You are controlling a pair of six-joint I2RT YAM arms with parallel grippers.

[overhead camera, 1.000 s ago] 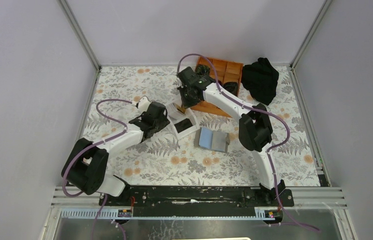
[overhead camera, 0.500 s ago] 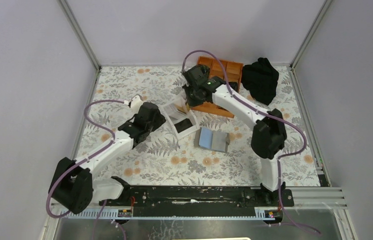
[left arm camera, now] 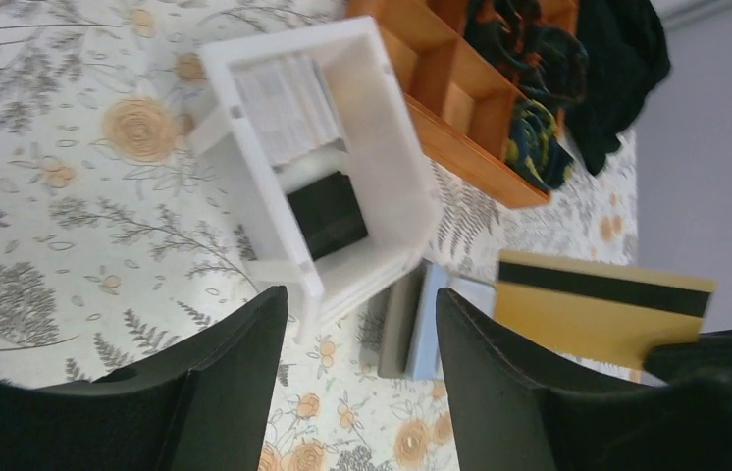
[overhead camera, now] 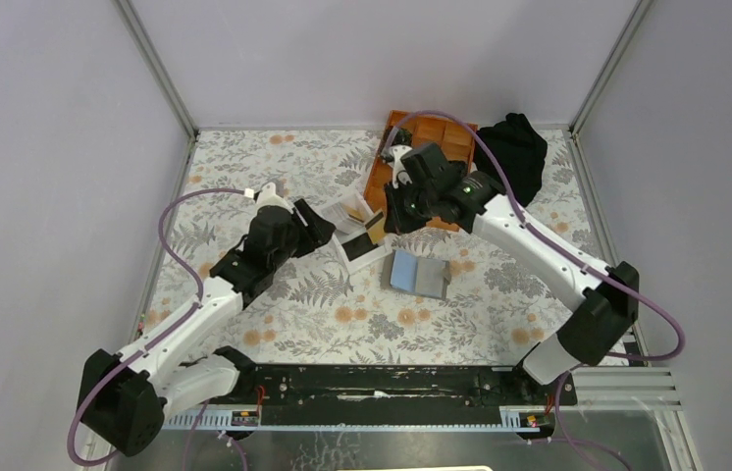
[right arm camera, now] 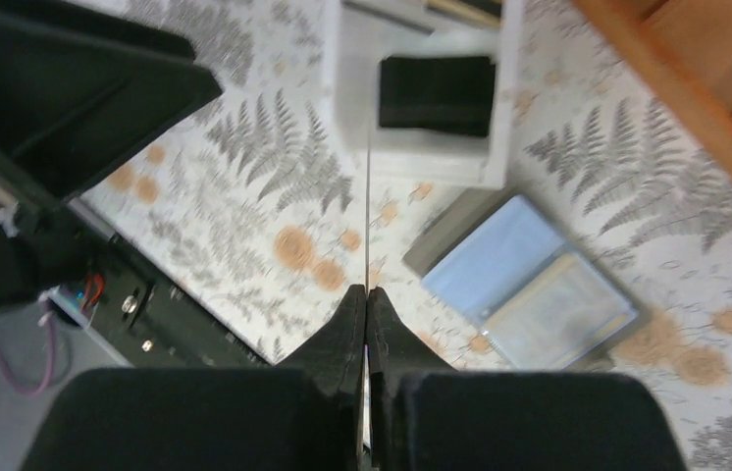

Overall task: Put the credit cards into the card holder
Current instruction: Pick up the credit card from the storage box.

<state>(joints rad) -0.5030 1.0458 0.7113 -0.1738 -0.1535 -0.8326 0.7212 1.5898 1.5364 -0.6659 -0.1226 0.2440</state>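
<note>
The right gripper (right arm camera: 366, 299) is clamped tight on 1 tan-gold card (left arm camera: 602, 304), holding it up in the air right by the white box (left arm camera: 396, 147). The grey card holder (right arm camera: 529, 285) lies open on the table below it, off to 1 side. The left gripper (left arm camera: 362, 304) hangs over the box's edge, spread wide with nothing in it. A dark card (left arm camera: 328, 214) sits in 1 box compartment.

I work in a lab test cell. Plain grey panels (overhead camera: 48, 147) close me in on three sides, framed by aluminium posts (overhead camera: 154, 64). My arms are bolted to a black rail (overhead camera: 382, 381) at the near edge of the fern-printed counter (overhead camera: 274, 157), and purple cables (overhead camera: 162, 226) loop off them.
</note>
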